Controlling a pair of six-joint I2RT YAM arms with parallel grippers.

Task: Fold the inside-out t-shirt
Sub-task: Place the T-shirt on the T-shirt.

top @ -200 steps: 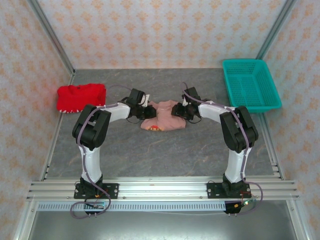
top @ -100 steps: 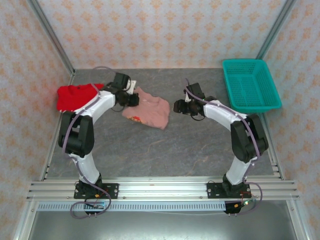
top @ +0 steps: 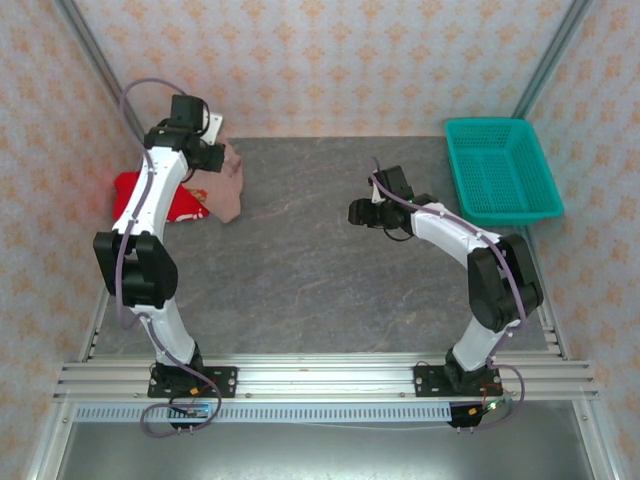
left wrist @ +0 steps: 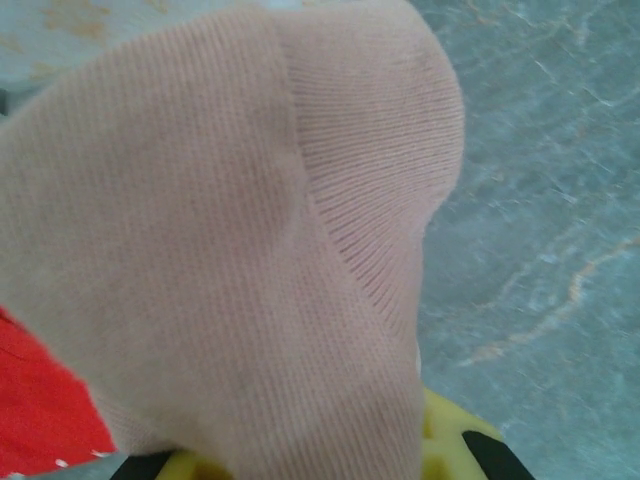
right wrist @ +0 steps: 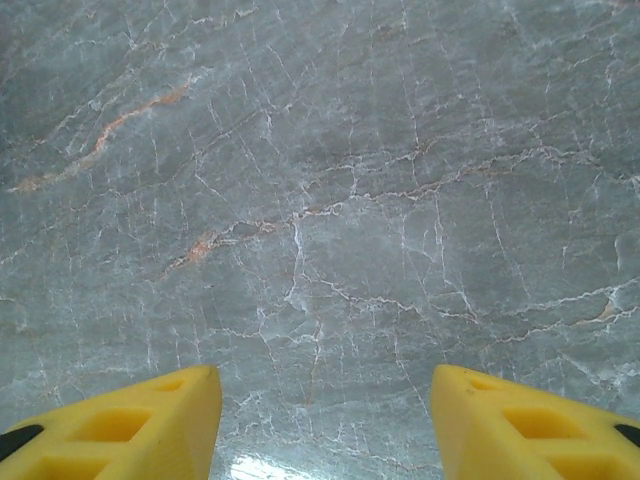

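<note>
**Folded shirt held at upper left**

The left gripper is clamped on the t-shirt, which hangs folded at upper left, overlapping the red garment. The right gripper, jaws apart, hovers mid-frame, well to its right.

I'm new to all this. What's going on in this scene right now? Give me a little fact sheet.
Pink t-shirt: folded, held up at the far left of the table
Left gripper: shut on the t-shirt
Right gripper: open, holding nothing, over the table
Red garment: far left, beside the t-shirt
Teal basket: far right corner
</note>
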